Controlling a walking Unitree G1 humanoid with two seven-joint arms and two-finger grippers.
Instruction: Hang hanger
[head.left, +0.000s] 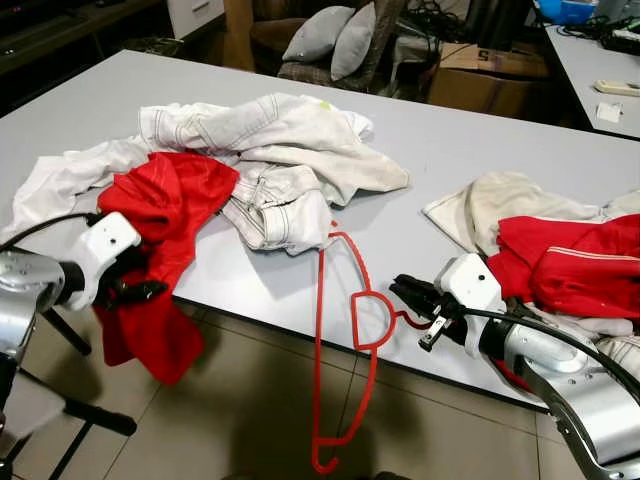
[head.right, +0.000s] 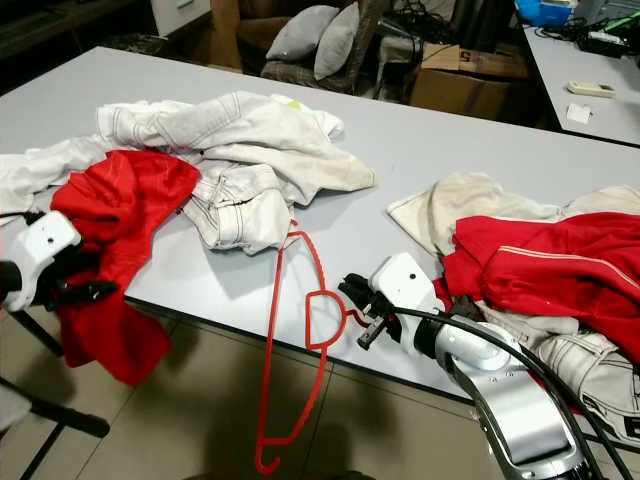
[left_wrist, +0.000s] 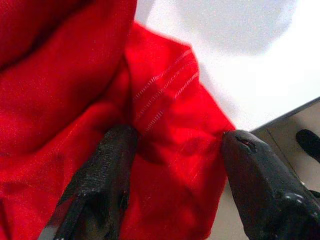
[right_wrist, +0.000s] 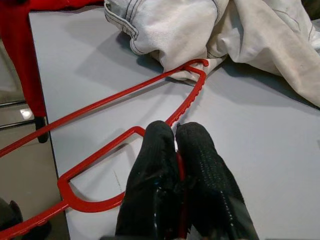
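Observation:
A red wire hanger (head.left: 318, 340) lies across the front edge of the grey table (head.left: 450, 140). One corner is tucked against the white jeans (right_wrist: 165, 30), and its long bar hangs down past the edge toward the floor. My right gripper (head.left: 402, 289) is shut on the hanger's neck by the looped hook; the right wrist view shows both fingertips (right_wrist: 200, 150) pressed together on the wire. My left gripper (head.left: 140, 292) sits at the table's left front edge, open, with the hanging red garment (left_wrist: 165, 100) between its fingers (left_wrist: 112, 160).
A heap of white clothes (head.left: 280, 150) covers the table's middle left. A beige cloth (head.left: 500, 200) and another red garment (head.left: 575, 260) lie at the right. Grey cushions (head.left: 330, 35), a cardboard box (head.left: 480, 75) and a second table (head.left: 600, 70) stand behind. Tiled floor lies below the edge.

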